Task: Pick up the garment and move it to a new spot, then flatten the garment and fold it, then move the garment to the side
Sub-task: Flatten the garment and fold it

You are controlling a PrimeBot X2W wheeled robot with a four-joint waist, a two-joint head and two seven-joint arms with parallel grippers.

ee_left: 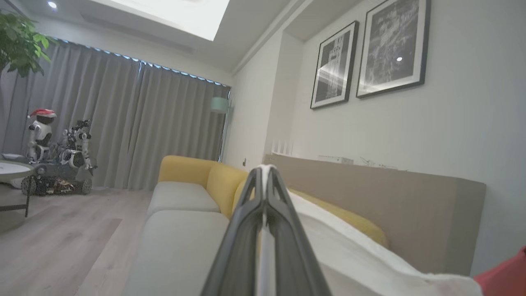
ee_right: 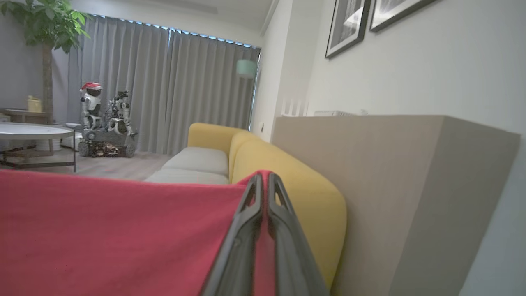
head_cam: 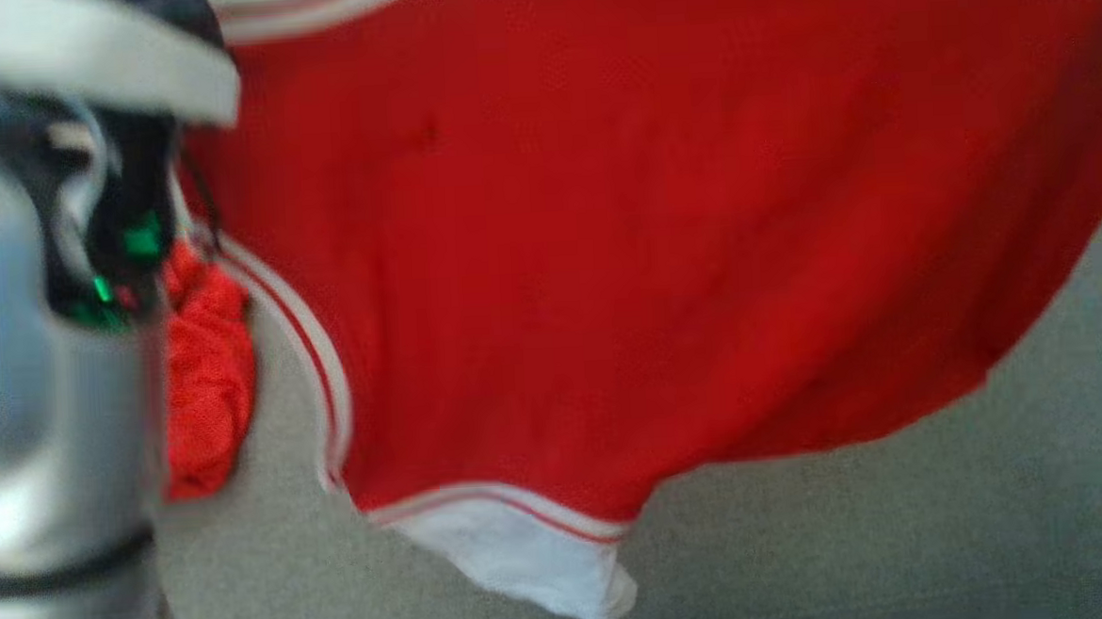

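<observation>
The garment (head_cam: 623, 249) is a red top with white, red-striped trim and a white sleeve end (head_cam: 536, 556); it hangs in the air across the head view, above the grey seat. My left gripper (ee_left: 266, 170) is shut on a white edge of the garment (ee_left: 341, 242), which trails off to the right. My right gripper (ee_right: 264, 177) is shut on its red cloth (ee_right: 115, 230), stretched out to the left. In the head view my pale left forearm (head_cam: 45, 374) stands at the left edge, with a bunch of another red cloth (head_cam: 206, 384) beside it.
A sofa with grey seats (ee_left: 181, 230) and yellow backs (ee_right: 287, 181) runs ahead along the wall, beside a beige panel (ee_right: 370, 185). Framed pictures (ee_left: 390, 45) hang above. Far left are a round table (ee_right: 33, 131), a plant (ee_right: 45, 33), toy robots (ee_left: 57, 156) and grey curtains.
</observation>
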